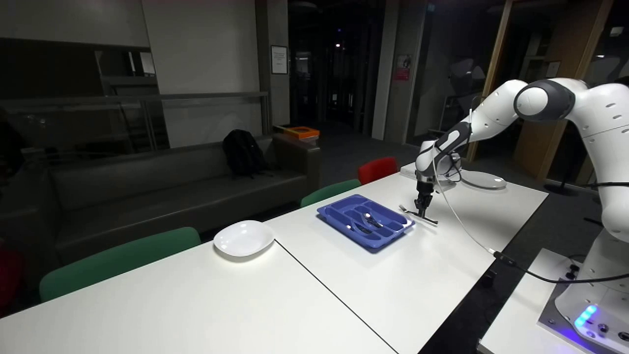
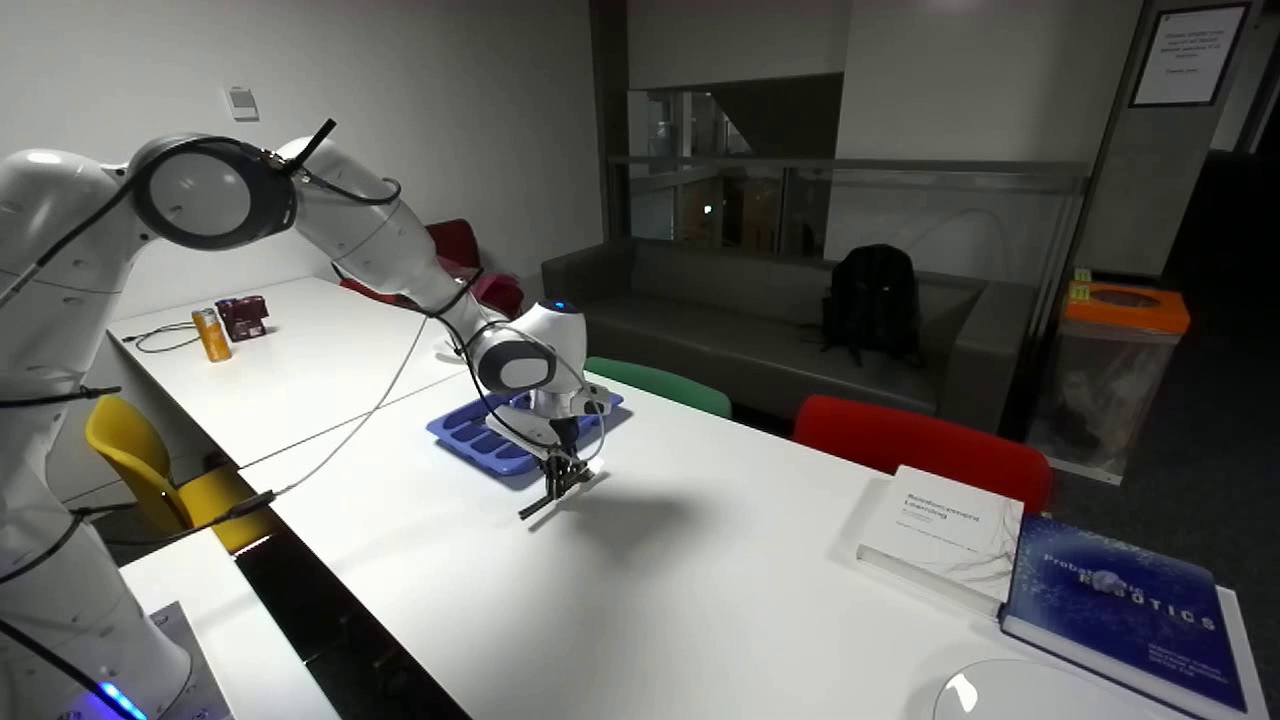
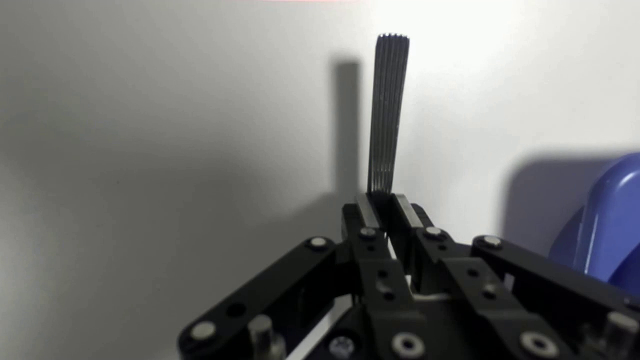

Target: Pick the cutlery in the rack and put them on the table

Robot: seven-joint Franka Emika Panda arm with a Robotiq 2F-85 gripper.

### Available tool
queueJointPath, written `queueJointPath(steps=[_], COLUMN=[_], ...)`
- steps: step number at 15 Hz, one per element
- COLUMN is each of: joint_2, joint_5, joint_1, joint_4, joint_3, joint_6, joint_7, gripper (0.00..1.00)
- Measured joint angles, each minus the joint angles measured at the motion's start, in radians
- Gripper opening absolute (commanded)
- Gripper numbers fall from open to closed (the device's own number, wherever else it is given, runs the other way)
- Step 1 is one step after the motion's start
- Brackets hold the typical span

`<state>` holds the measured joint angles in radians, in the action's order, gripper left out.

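A thin utensil, one piece of the cutlery (image 3: pixel 387 110), shows its ribbed dark handle in the wrist view. My gripper (image 3: pixel 384 202) is shut on it, one finger pad on each side. In an exterior view the gripper (image 1: pixel 422 212) points down and the utensil lies roughly level, a silvery head at one end. Its shadow falls apart from it, so it hangs just above the white table (image 1: pixel 196 305). The blue rack (image 1: pixel 344 227) sits beside the gripper, with more dark and silvery cutlery (image 1: pixel 373 221) in its compartments. The arm partly covers the rack (image 2: pixel 480 445) in an exterior view.
A white dish (image 1: pixel 244 238) stands past the rack near a table seam. Toward the opposite end are a round white plate (image 1: pixel 484 180), a white book (image 2: pixel 940 530) and a blue book (image 2: pixel 1125 610). A thin cable droops from the arm. Chairs line the table's edge.
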<state>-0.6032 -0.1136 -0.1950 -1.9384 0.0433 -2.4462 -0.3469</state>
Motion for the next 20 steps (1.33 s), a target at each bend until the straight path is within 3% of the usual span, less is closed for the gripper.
queueJointPath(steps=[1,2,4,11,16,20], joint_2=[-0.007,-0.014,-0.023,-0.029,0.015,0.1], joint_5=[0.0,0.0,0.0,0.0,-0.001,-0.001], joint_1=[0.0,0.0,0.0,-0.001,0.0,0.021], joint_4=[0.004,0.008,0.013,0.034,0.048,0.046], joint_3=[0.0,0.0,0.0,-0.002,-0.016,-0.035], joint_6=[0.0,0.0,0.0,0.001,0.006,0.016], joint_7=[0.0,0.0,0.0,0.0,0.009,0.097], gripper=[0.03,0.37,0.44,0.96,1.0,1.0])
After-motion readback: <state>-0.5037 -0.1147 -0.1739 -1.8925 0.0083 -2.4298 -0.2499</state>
